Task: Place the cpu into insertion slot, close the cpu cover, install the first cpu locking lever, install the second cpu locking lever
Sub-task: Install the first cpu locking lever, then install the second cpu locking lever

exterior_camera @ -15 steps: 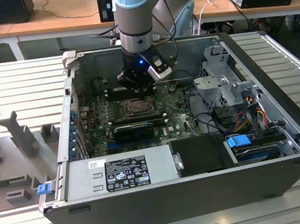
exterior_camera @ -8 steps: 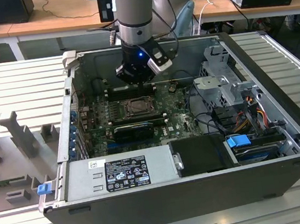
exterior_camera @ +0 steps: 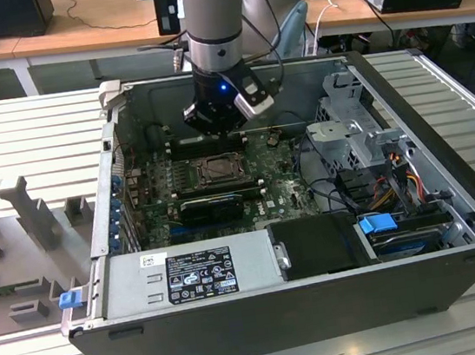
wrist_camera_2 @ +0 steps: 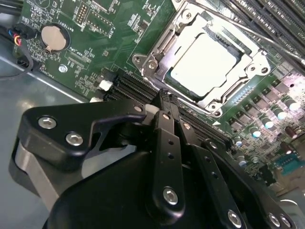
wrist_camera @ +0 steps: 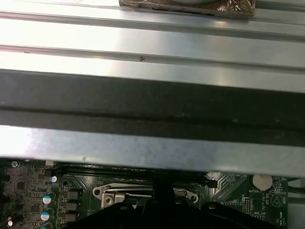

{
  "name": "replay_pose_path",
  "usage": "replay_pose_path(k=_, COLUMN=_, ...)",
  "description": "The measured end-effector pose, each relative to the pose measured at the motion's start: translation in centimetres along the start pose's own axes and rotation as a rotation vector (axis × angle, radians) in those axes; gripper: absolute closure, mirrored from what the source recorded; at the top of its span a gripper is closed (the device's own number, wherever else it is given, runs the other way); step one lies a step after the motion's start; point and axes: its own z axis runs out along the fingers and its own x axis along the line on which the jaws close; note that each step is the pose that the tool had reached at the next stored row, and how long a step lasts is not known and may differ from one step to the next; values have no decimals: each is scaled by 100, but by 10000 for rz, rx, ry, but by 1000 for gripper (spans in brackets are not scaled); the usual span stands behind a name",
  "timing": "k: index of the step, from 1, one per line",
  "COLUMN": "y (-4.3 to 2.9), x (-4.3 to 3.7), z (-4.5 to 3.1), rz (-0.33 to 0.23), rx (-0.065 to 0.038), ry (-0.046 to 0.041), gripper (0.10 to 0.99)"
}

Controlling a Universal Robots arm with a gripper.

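Note:
In the second wrist view the pale cpu lies flat in the insertion slot, and the silvery cpu cover is folded down around it, the chip showing through its window. My gripper hangs just above the board beside the socket's corner. Its black fingers are pressed together with nothing between them. In the exterior view the gripper is just behind the socket, inside the open computer case. The socket frame peeks out at the edge of the first wrist view. I cannot make out how the locking levers stand.
Long black memory slots run right beside the fingertips. A coin battery sits on the green board. The power supply, drive cage and cables crowd the case. The case wall rises close by.

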Motion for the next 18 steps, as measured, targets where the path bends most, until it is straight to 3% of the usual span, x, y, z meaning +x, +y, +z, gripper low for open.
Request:
replay_pose_path(k=11, y=-54, x=2, z=-5, rz=-1, rx=0, ry=0, gripper=980)
replay_pose_path(k=16, y=-172, x=9, z=-15, rz=0, rx=-3, ry=0, gripper=980)
replay_pose_path(k=18, y=-180, x=10, z=-30, rz=1, rx=0, ry=1, gripper=980)
